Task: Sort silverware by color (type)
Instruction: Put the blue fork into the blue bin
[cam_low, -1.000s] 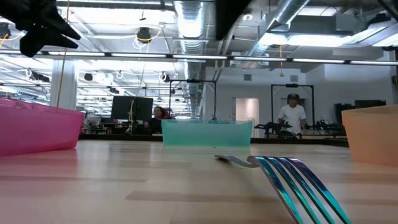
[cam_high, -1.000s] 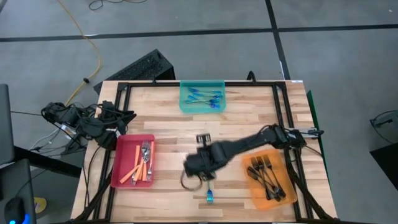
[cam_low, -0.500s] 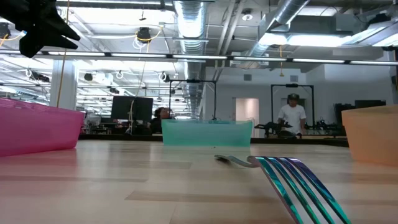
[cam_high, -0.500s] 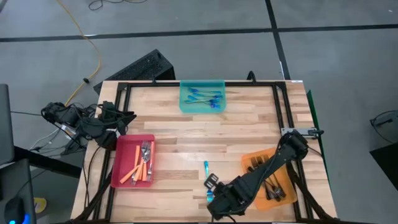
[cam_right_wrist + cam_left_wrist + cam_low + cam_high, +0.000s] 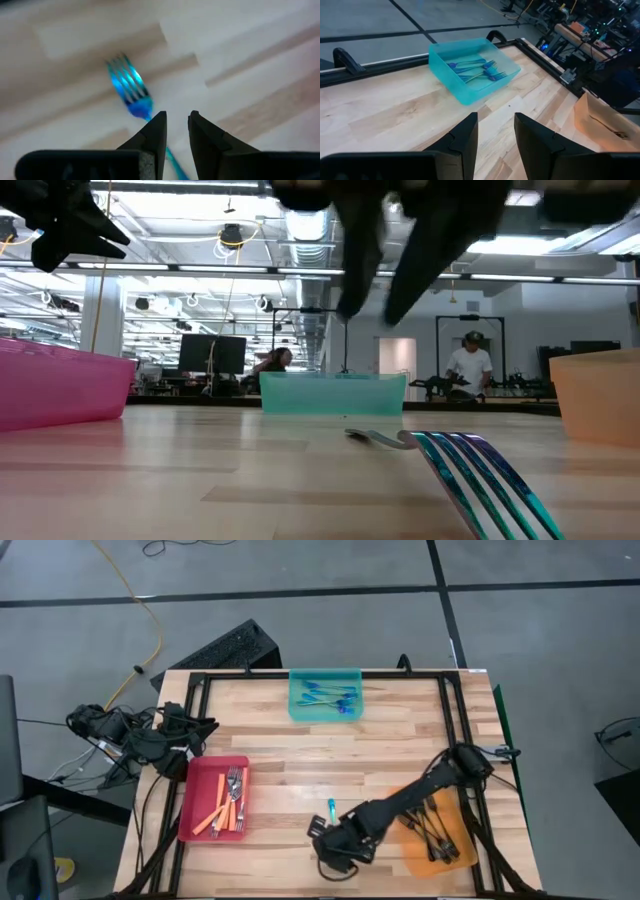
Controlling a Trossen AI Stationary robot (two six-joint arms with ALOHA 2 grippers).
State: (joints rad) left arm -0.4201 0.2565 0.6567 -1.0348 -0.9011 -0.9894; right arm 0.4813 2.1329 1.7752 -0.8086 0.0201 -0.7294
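Lone blue fork (image 5: 332,808) lies flat on the surface near the front edge, between red tray (image 5: 195,802) and orange tray (image 5: 412,858). Right gripper (image 5: 338,844) hovers just above it, jaws slightly parted, empty. Left gripper (image 5: 494,135) off to the side, jaws parted, empty.

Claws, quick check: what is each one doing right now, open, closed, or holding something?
Left claw: open, empty, over the table facing the teal tray.
Right claw: open, empty, above the loose blue fork.
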